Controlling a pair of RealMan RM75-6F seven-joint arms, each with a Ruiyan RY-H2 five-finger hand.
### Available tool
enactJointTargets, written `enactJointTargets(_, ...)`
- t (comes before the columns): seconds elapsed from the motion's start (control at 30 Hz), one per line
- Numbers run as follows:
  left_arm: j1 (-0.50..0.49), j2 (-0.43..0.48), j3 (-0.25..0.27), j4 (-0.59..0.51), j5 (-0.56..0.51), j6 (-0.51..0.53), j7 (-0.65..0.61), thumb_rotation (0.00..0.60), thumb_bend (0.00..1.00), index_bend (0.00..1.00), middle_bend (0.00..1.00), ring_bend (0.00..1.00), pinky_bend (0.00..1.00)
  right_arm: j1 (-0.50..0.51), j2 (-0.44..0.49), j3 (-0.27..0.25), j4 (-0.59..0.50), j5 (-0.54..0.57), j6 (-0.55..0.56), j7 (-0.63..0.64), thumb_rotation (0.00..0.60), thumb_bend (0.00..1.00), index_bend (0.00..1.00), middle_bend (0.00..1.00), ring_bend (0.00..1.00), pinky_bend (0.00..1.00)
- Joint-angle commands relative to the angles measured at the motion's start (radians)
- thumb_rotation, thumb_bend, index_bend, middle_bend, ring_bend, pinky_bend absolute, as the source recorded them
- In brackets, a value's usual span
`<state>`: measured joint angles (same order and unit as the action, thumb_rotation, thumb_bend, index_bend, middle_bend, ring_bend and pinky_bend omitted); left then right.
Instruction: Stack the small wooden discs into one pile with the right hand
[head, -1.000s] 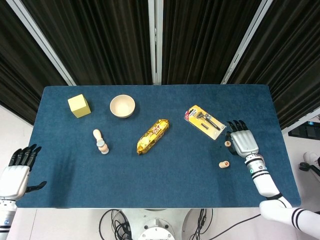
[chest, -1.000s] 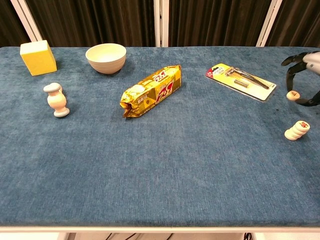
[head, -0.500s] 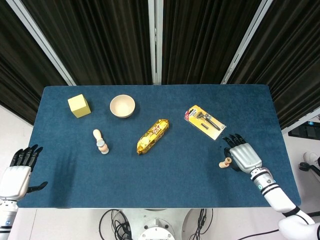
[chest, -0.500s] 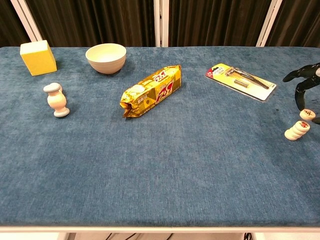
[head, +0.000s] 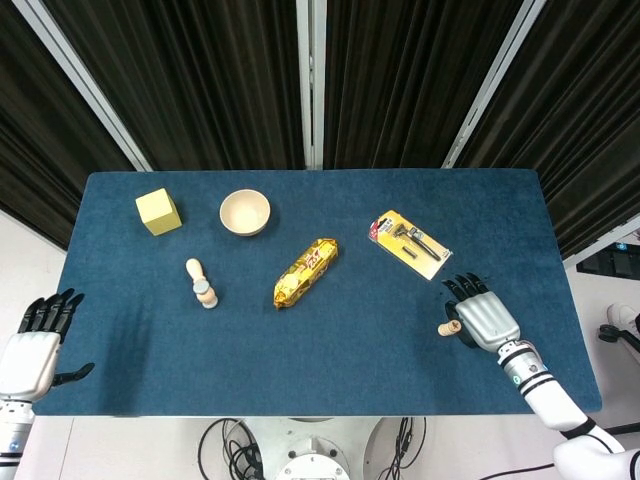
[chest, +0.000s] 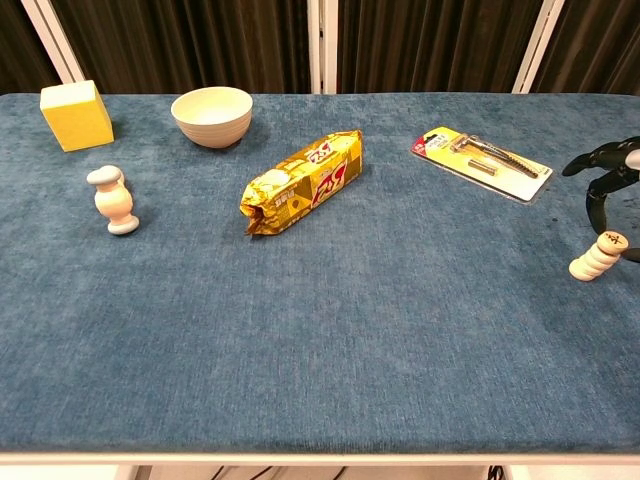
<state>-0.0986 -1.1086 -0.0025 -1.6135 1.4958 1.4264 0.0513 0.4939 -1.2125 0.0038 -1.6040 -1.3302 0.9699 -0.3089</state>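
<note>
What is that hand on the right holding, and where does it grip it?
The right hand pinches the top wooden disc by its edge, on the pile of discs. The left hand holds nothing.

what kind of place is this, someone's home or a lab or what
Most likely a robot test lab, not a home. A table covered in blue cloth stands before black curtains, set with unrelated props: a yellow block, a snack packet, a packaged razor. Cables trail on the floor below.

Blue cloth table (head: 330, 350) with a snack bag (head: 305, 272) in the middle. Left of the bag: pepper shaker (head: 200, 283), bowl (head: 245, 212), yellow block (head: 158, 211). Right of it: razor pack (head: 409, 243) and the disc pile (chest: 596, 257).
</note>
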Motion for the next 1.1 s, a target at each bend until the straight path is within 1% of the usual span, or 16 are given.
enactJointTargets(0.03, 0.000, 0.000, 0.000, -0.001, 0.000, 0.001, 0.001, 0.600, 0.09, 0.06, 0.00, 0.00, 0.00, 0.000, -0.002, -0.001, 0.001, -0.001, 0.000, -0.001, 0.600, 0.26, 0.53, 0.09, 0.00, 0.00)
enactJointTargets(1.1, 0.001, 0.004, 0.000, -0.007, -0.007, -0.006, 0.000, 0.600, 0.09, 0.06, 0.00, 0.00, 0.00, 0.007, 0.003, -0.004, -0.007, 0.012, -0.018, -0.010, 0.600, 0.26, 0.45, 0.08, 0.00, 0.00)
